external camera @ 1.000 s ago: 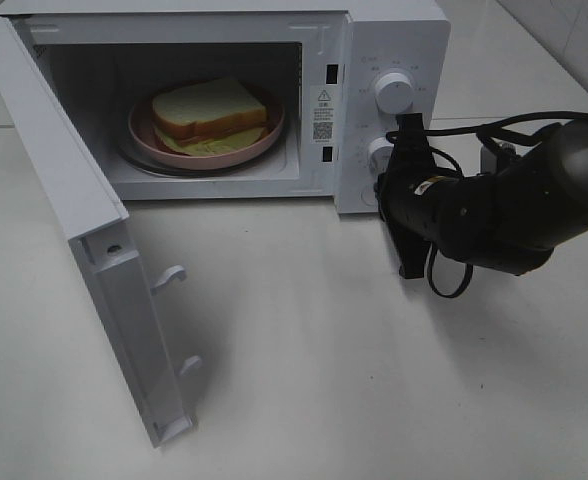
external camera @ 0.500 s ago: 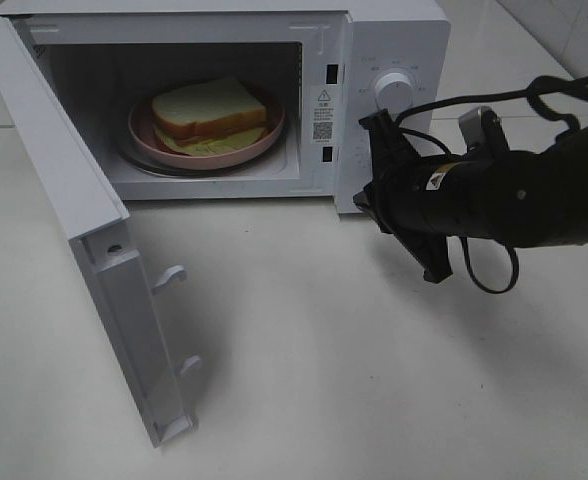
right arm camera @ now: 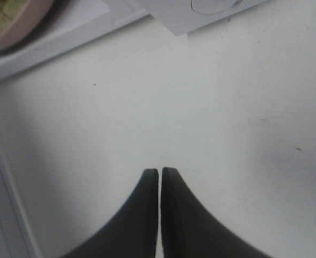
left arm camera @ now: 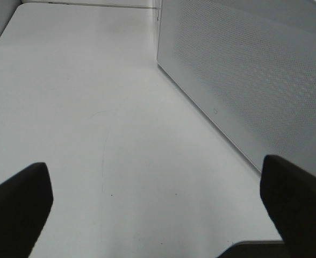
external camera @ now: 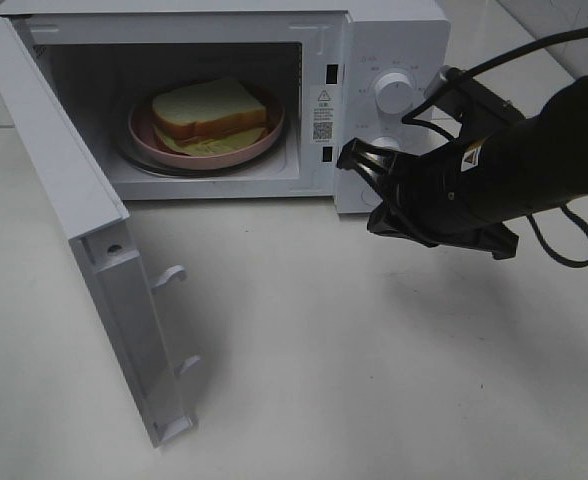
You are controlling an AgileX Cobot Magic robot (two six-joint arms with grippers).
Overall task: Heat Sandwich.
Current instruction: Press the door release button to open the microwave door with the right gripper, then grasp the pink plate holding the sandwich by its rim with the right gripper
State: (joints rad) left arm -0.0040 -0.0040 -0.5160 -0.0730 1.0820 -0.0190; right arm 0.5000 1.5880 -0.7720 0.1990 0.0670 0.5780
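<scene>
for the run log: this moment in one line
sandwich on plate in microwave; door open; right gripper shut, empty; left gripper open, empty

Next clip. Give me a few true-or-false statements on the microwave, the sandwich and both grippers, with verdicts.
1. The microwave door is shut. False: it stands wide open.
2. The sandwich lies on the pink plate inside the microwave. True.
3. The right gripper holds the sandwich. False: it is shut on nothing, above the table.
4. The left gripper is open. True.
</scene>
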